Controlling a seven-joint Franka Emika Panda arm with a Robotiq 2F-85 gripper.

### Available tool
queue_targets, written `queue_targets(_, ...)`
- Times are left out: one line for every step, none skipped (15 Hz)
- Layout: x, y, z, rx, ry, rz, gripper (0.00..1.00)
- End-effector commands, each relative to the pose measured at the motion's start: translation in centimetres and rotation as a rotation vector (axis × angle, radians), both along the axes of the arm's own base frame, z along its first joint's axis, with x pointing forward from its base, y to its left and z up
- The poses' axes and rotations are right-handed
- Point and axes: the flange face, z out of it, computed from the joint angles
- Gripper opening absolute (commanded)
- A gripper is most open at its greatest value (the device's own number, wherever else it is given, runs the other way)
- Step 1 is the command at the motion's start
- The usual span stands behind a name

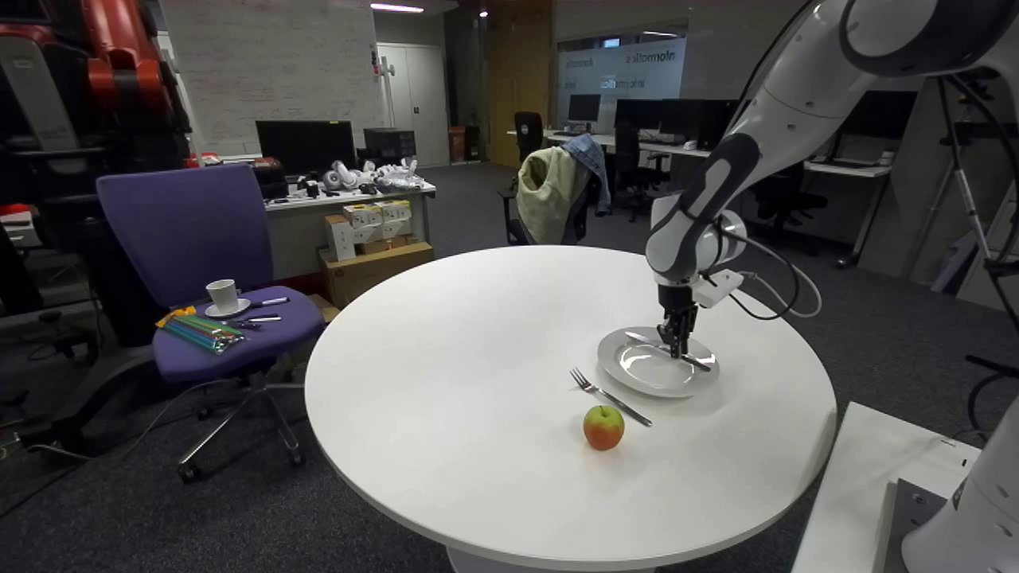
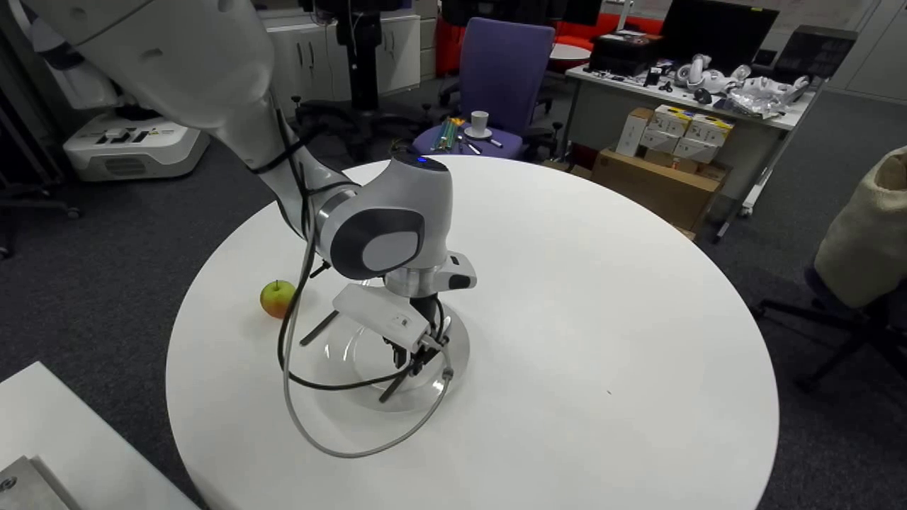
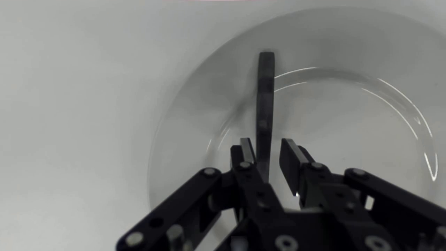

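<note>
My gripper (image 3: 266, 144) points down over the white plate (image 1: 643, 383), its narrow jaws parted. Between the fingers lies the dark handle of a knife (image 3: 265, 94), closer to the left finger (image 3: 248, 150) in the wrist view. A gap shows between the handle and the right finger (image 3: 290, 162); whether the left one touches it I cannot tell. The knife rests across the plate, its blade reaching the far rim in an exterior view (image 1: 639, 338). Part of the knife is hidden under the gripper. Beside the plate is a fork (image 1: 611, 402), and near that a red-green apple (image 1: 603, 428).
Everything stands on a round white table (image 1: 446, 382). Cables (image 2: 340, 453) loop from the wrist down near the plate. A purple chair (image 1: 191, 239) beyond the table bears a cup (image 1: 224, 295) on a saucer, pens and a packet of straws. A white side table (image 1: 884, 454) adjoins the robot's base.
</note>
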Motion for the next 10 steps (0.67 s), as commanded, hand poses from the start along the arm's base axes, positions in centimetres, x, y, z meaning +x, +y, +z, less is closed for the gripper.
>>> queue_targets(-0.52,-0.31,0.05,0.027,-0.033,0.008,0.30)
queue_targets(-0.56,-0.34,-0.04,0.030,-0.032,0.007,0.30)
queue_targets(-0.61,-0.35,-0.17,0.032,-0.031,0.005,0.30)
queue_targets(-0.64,-0.33,-0.30,0.033,-0.030,0.003,0.30)
queue_targets(-0.68,-0.33,-0.45,0.034,-0.028,0.001,0.29)
queue_targets(-0.72,-0.33,-0.57,0.035,-0.027,0.000,0.28)
queue_targets(-0.76,-0.34,-0.69,0.035,-0.026,0.001,0.16)
queue_targets(-0.79,-0.35,-0.73,0.035,-0.025,0.000,0.06)
queue_targets(-0.79,-0.37,-0.74,0.035,-0.025,0.000,0.04)
queue_targets(-0.79,-0.39,-0.72,0.035,-0.026,-0.001,0.00)
